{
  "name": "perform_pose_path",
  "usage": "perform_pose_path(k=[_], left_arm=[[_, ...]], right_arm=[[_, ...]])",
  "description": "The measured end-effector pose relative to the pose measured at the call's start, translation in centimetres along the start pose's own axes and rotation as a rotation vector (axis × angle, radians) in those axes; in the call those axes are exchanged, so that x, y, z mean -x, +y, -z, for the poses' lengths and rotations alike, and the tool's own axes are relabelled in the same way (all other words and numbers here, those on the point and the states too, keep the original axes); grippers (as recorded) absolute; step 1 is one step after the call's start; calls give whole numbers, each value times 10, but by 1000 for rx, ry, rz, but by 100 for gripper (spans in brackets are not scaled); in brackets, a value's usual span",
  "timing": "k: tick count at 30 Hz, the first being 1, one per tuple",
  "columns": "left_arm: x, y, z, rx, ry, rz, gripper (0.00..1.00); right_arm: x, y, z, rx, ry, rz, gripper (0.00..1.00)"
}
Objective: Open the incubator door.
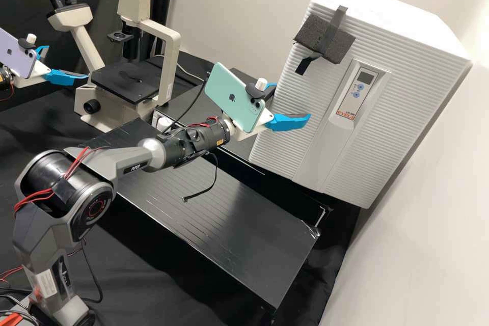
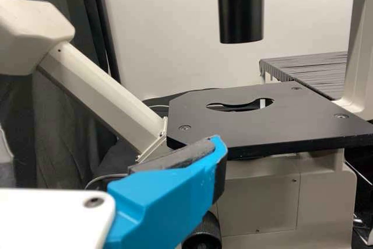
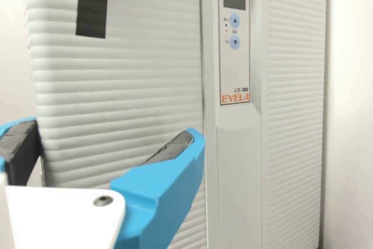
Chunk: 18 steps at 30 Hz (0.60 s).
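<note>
Incubator door looks shut, so I hold my right gripper near its edge, jaws wide, probably to hook that edge and pull.

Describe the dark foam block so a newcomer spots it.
Find the big white ribbed incubator at the high view's right. On its front, left of the small blue-buttoned control panel, is the dark foam block. Black tape crosses it, not the panel.
</note>
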Motion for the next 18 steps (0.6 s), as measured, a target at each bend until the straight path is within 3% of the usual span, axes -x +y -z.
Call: perform_pose_path(k=[18], left_arm=[[0, 0, 0, 0, 0, 0, 100]], right_arm=[[0, -2, 1, 15, -1, 18, 0]])
